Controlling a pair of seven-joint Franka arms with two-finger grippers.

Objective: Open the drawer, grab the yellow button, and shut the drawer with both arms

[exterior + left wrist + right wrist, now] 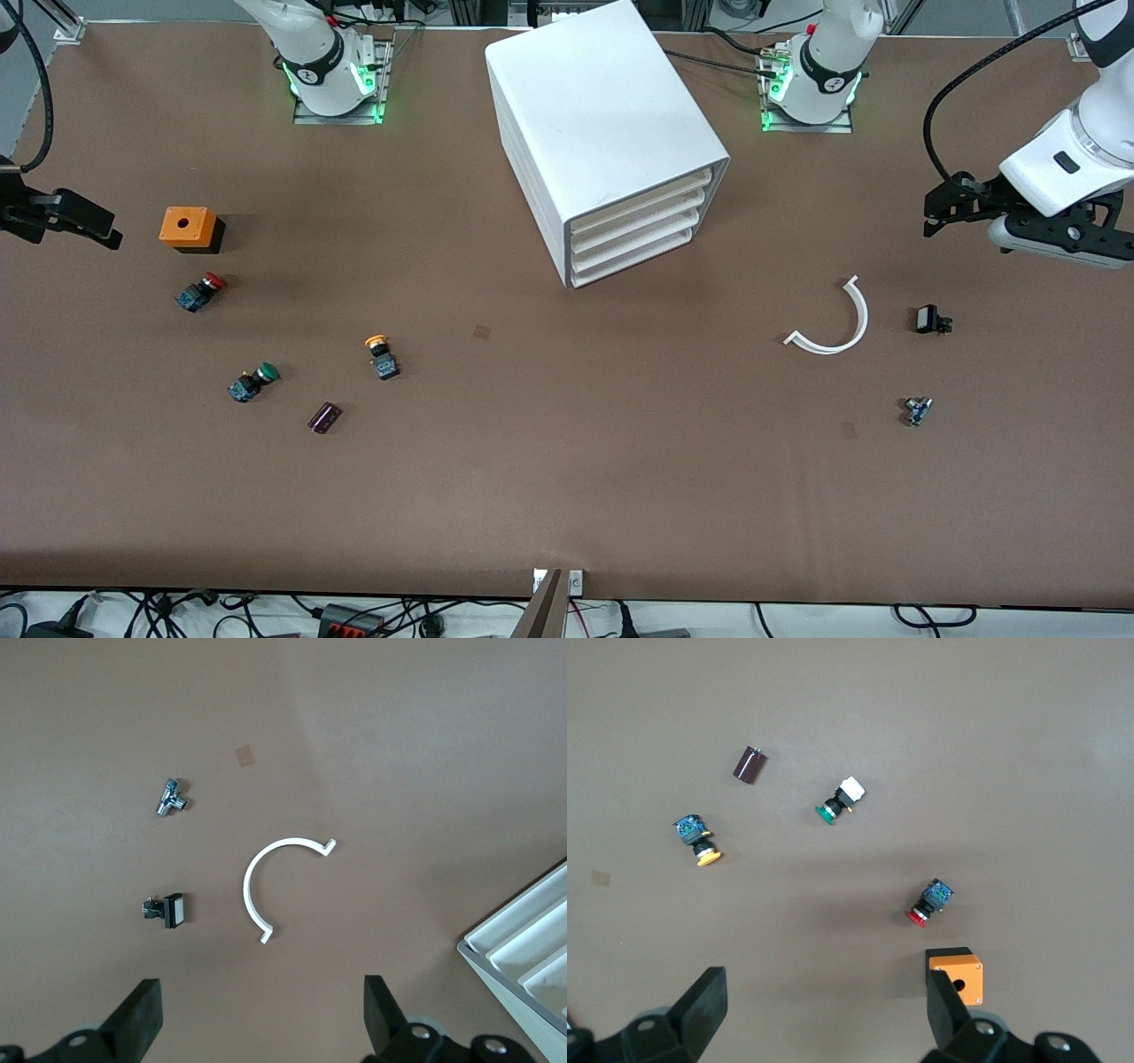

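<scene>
The white cabinet (602, 124) stands mid-table near the arm bases, all four drawers shut; the top drawer (640, 206) is flush with the rest. A corner of the cabinet shows in the left wrist view (532, 943). The orange-yellow-capped button (381, 356) lies on the table toward the right arm's end, also in the right wrist view (700, 843). My right gripper (93, 226) (824, 1010) is open and empty, up over the table's edge beside the orange box. My left gripper (941, 206) (263, 1019) is open and empty, up over the table beside a white curved strip.
An orange box (188, 228), a red-capped button (202, 291), a green-capped button (252, 383) and a dark cylinder (324, 417) lie around the yellow button. The white curved strip (837, 323), a black part (930, 320) and a small metal part (918, 410) lie toward the left arm's end.
</scene>
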